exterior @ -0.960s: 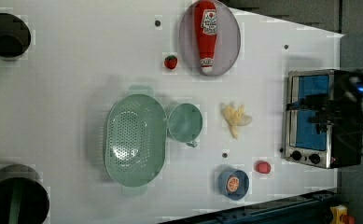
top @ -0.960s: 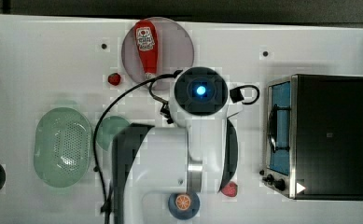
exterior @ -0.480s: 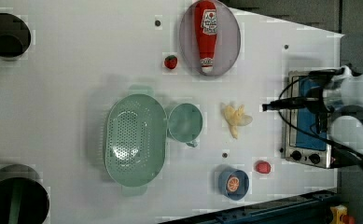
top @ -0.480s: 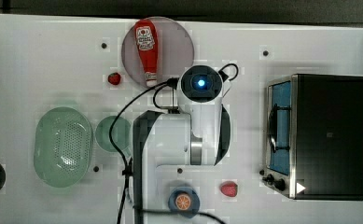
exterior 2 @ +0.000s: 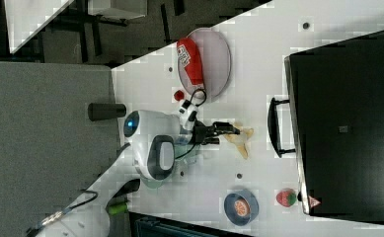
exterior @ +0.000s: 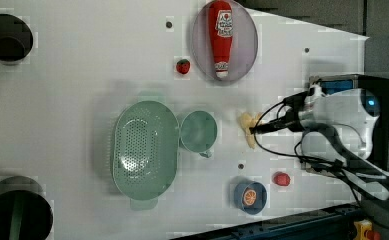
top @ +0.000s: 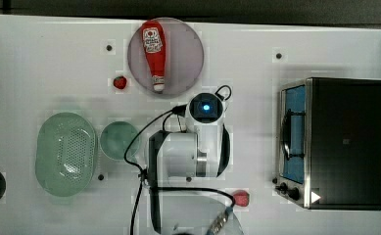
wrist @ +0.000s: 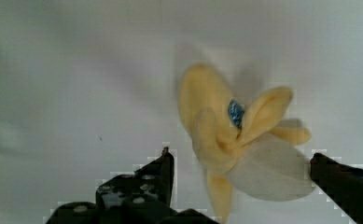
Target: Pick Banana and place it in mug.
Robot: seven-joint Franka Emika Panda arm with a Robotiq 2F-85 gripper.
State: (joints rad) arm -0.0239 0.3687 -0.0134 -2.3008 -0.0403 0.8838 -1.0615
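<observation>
The gripper (wrist: pixel 240 186) is wide open over the banana (wrist: pixel 237 144). In the wrist view its two dark fingers (wrist: pixel 160 182) stand on either side of the banana, which lies on the white table (wrist: pixel 76 70) between them, and I cannot tell if either finger touches it. The banana is pale yellow with cream peel flaps spread out (a small blue spot shows at its middle). Nothing is held.

In the left view the banana (exterior: pixel 247 129) lies just beside the mug (exterior: pixel 198 131), on the left view's right of it, and the dark gripper tip (exterior: pixel 262 128) reaches it from the left view's right. The mug is teal, stands upright and holds nothing. It is just beside the green basket (exterior: pixel 144 150), which is on the left view's left of it. In the right view the gripper (exterior 2: pixel 224 129) points toward the banana (exterior 2: pixel 240 139), near the handle of the black oven (exterior 2: pixel 347 118).

In the top view the white arm (top: pixel 193 152) covers the middle of the table, and the mug (top: pixel 117 140) shows at the top view's left of the arm. The ketchup bottle (top: pixel 154 51) lies on a round plate (top: pixel 183 54), well apart from the banana. A strawberry (exterior: pixel 183 66) lies near that plate. A blue dish (exterior: pixel 250 197) with an orange slice stands near the table edge, and a second strawberry (exterior: pixel 281 179) lies just beside it.
</observation>
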